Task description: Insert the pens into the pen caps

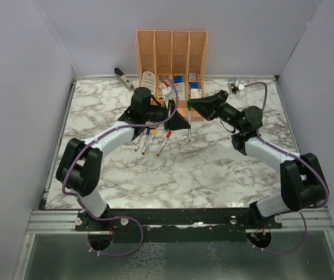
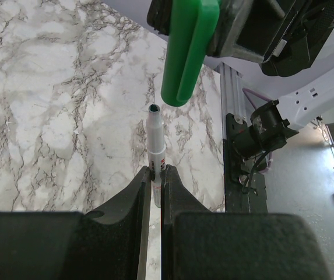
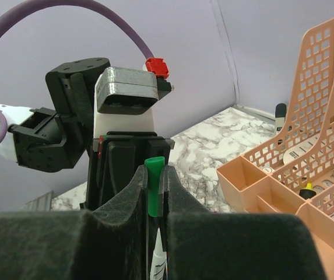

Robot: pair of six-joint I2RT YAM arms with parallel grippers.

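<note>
My left gripper (image 1: 185, 123) (image 2: 155, 170) is shut on a silver-grey pen (image 2: 155, 149), whose dark green tip points at the cap. My right gripper (image 1: 192, 104) (image 3: 154, 169) is shut on the green pen cap (image 3: 153, 186) (image 2: 187, 52). The cap's open end sits just off the pen tip, with a small gap, roughly in line. In the top view the cap (image 1: 189, 104) and pen (image 1: 189, 129) meet in front of the organiser. Several more pens (image 1: 150, 140) lie side by side on the marble by the left arm. The other caps include red, yellow and blue ones.
A peach desk organiser (image 1: 172, 46) (image 3: 306, 151) stands at the back centre, close behind both grippers. A grey stapler (image 1: 123, 77) lies at the back left. Grey walls close in the table on three sides.
</note>
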